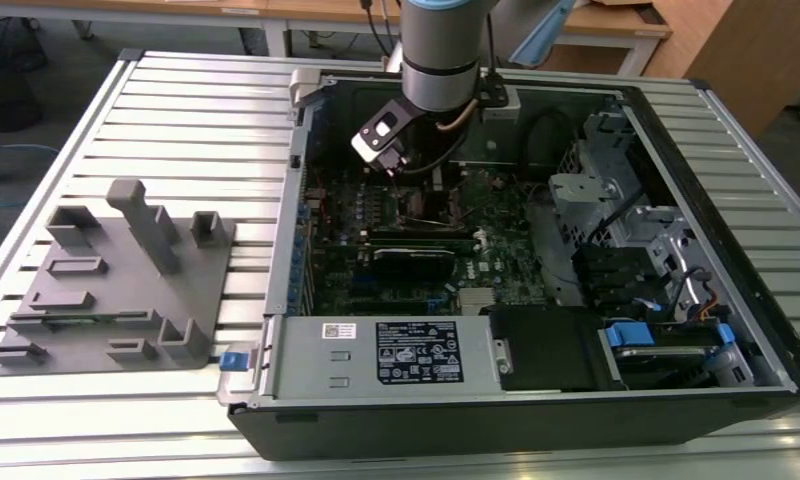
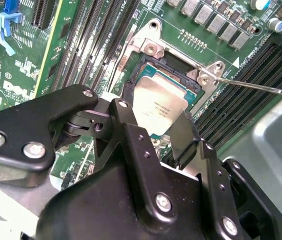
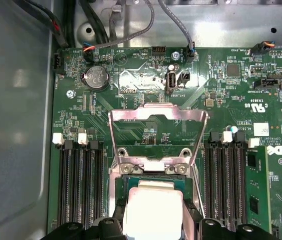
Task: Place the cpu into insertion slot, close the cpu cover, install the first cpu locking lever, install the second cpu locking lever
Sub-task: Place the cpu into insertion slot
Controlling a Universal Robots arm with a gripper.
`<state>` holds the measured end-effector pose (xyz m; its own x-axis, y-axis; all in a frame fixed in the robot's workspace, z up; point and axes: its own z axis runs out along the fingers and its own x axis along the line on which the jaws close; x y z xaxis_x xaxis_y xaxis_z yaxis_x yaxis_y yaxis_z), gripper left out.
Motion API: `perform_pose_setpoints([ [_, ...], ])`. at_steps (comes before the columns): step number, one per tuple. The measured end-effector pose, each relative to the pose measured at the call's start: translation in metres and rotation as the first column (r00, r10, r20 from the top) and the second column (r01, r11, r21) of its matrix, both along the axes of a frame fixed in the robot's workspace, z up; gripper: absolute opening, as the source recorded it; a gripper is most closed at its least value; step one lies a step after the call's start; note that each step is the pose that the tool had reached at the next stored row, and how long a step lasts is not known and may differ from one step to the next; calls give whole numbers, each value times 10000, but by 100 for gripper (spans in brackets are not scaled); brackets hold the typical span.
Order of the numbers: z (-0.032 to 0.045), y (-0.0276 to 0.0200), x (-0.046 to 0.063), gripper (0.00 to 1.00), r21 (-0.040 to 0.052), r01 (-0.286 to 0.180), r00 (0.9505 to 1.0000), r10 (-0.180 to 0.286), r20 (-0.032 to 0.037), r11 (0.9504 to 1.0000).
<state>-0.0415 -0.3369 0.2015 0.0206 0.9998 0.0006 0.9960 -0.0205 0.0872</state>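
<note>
While the gripper [image 2: 156, 121] clamps the cpu [image 2: 158, 106], the first wrist view shows the cpu cover [image 3: 126, 115] open

A robotics lab or workshop is being indicated here, as an opened computer case [image 1: 507, 420] is being carried by a slatted aluminium bench [image 1: 187, 120] beside a grey moulded parts fixture [image 1: 120, 300], a robot arm [image 1: 440, 50] is being held above its motherboard [image 3: 230, 95], and wooden desks [image 1: 614, 25] are being shown behind.
</note>
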Motion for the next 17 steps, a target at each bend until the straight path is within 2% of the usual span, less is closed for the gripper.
perform_pose_setpoints([
  [12,-18,0,0,53,-2,-558,9984,558,-1,9984],
  [17,-19,0,-1,53,-1,-601,9982,601,-1,9982],
])
